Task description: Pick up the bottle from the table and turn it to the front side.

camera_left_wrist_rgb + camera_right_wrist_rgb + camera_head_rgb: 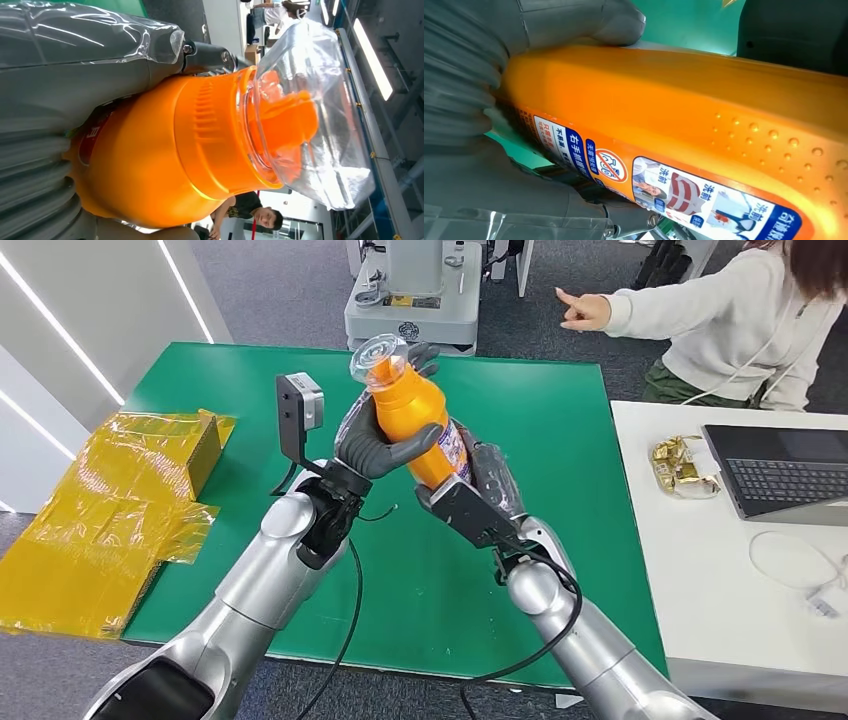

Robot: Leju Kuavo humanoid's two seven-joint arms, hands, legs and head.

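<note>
An orange bottle (pixel 418 420) with a clear cap is held up above the green table (pixel 560 430), tilted with its cap toward the far left. My left hand (pixel 385 445) wraps around its upper body. My right hand (pixel 478 485) grips its lower part, where a printed label shows. In the left wrist view the orange bottle (pixel 165 160) and its clear cap (pixel 310 115) sit right against my left hand (pixel 70 85). In the right wrist view the bottle's side and label (pixel 664 185) lie against my right hand (pixel 484 100).
Crumpled yellow plastic wrap over a box (pixel 110 510) lies at the table's left edge. A white table (pixel 740 570) on the right carries a laptop (pixel 775 475), a gold-wrapped item (pixel 682 465) and a cable. A person (pixel 720 315) sits at the far right, arm stretched out.
</note>
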